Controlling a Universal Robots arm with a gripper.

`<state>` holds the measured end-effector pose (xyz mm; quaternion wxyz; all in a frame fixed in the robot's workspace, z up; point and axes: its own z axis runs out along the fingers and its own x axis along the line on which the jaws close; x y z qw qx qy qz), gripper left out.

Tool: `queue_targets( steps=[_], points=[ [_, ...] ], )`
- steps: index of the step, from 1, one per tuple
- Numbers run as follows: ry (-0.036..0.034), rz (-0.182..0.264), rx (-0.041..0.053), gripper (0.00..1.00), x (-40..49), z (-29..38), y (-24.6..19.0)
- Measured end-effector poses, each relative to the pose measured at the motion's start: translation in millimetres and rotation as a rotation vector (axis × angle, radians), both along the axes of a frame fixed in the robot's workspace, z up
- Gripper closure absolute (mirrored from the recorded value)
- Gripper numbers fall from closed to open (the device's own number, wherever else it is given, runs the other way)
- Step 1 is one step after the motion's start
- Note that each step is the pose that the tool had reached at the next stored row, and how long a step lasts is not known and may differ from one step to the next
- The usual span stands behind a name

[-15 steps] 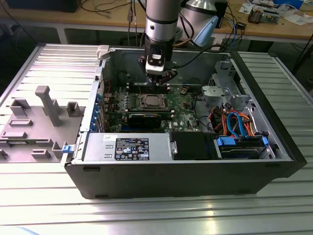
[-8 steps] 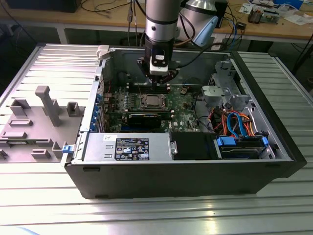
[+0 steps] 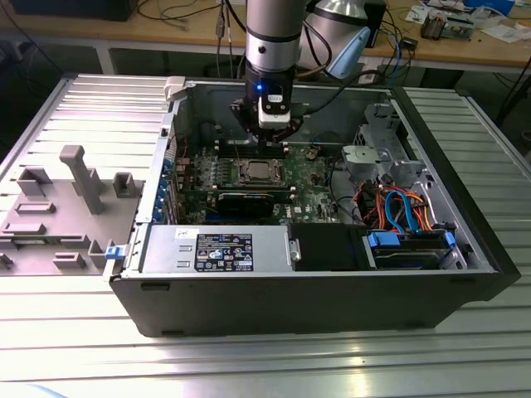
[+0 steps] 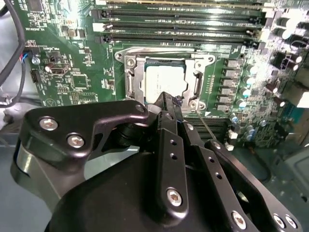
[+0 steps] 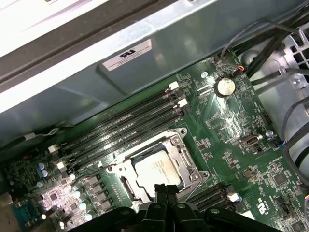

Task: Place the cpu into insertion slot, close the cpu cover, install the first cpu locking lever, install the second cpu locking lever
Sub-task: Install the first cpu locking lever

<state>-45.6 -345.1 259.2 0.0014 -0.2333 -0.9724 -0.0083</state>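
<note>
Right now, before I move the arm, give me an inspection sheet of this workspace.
Surface: ribbed grey metal table carrying the open black computer case.
Job's things: small square silver-grey cpu sits in the silvery-rimmed insertion slot; thin silvery metal cpu cover lies flat around it; locking levers' state cannot be told.
Clutter: grey plastic fixture tray on the table beside the case.
Grippers: black gripper, fingertips together, at the slot's edge.
Cables: blue and orange cables bundled inside the case, apart from the slot.
Surroundings: wooden workbench with loose items behind.
</note>
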Motion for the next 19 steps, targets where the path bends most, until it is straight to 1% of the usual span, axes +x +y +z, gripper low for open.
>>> queue_targets(
  steps=[5,7,11,12,14,16,19],
  points=[
    [0.0001,0.039,0.0002,0.89,-2.8,-0.1,-0.2],
    [0.0001,0.064,0.0002,0.89,-2.9,-0.1,-0.2],
    [0.0002,0.146,0.0001,0.89,-3.1,-0.1,-0.3],
    [0.0001,0.184,0.0002,0.89,-3.0,-0.3,-0.2],
    [0.0,0.228,0.0003,0.89,-3.0,-0.6,-0.2],
    [0.0002,0.288,0.0001,0.89,-3.0,-1.1,-0.3],
    [-0.0004,0.338,0.0004,0.89,-3.0,-1.3,-0.5]
  ],
)
